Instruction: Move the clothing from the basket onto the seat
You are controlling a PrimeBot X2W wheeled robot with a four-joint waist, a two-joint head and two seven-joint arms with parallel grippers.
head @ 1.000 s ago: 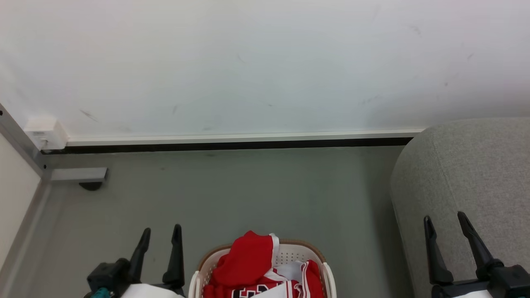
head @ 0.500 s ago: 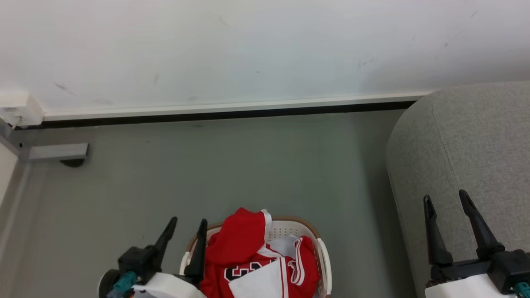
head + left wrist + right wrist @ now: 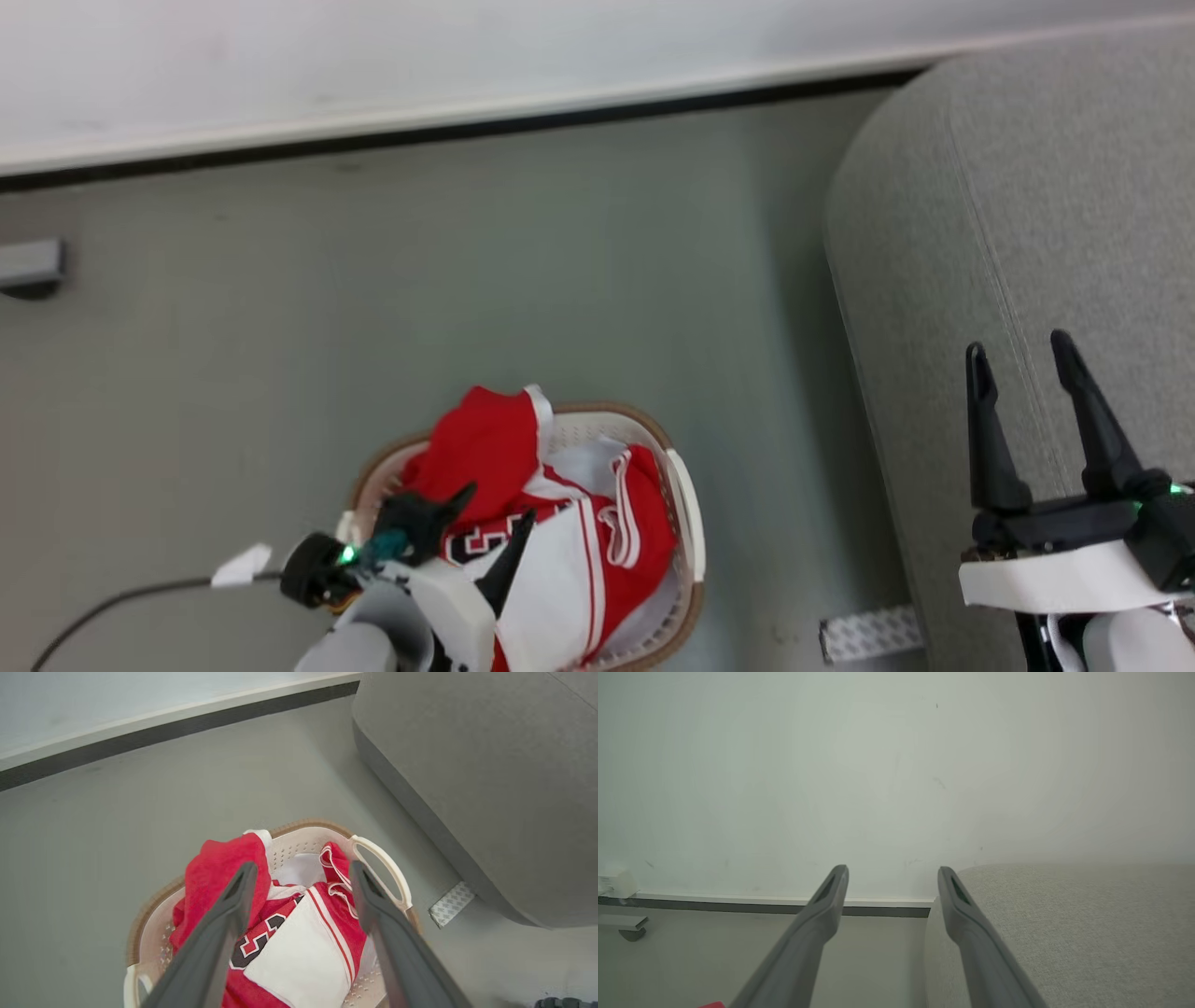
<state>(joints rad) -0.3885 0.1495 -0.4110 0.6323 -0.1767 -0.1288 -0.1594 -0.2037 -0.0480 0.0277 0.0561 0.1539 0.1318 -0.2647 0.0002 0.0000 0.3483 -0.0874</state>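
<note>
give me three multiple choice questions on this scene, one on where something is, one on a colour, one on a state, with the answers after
1. In the head view, on which side of the basket is the seat?
A left
B right
C underneath it

2. What is the main colour of the clothing in the basket?
A green
B red
C yellow

3. What state is the left gripper in?
A shut on the clothing
B shut on the basket's rim
C open, holding nothing

Answers:
1 B, the grey seat is at the right of that view and the basket sits to its left.
2 B, the fabric is red with white panels and trim.
3 C, its fingers stand well apart over the clothing in the left wrist view.
</note>
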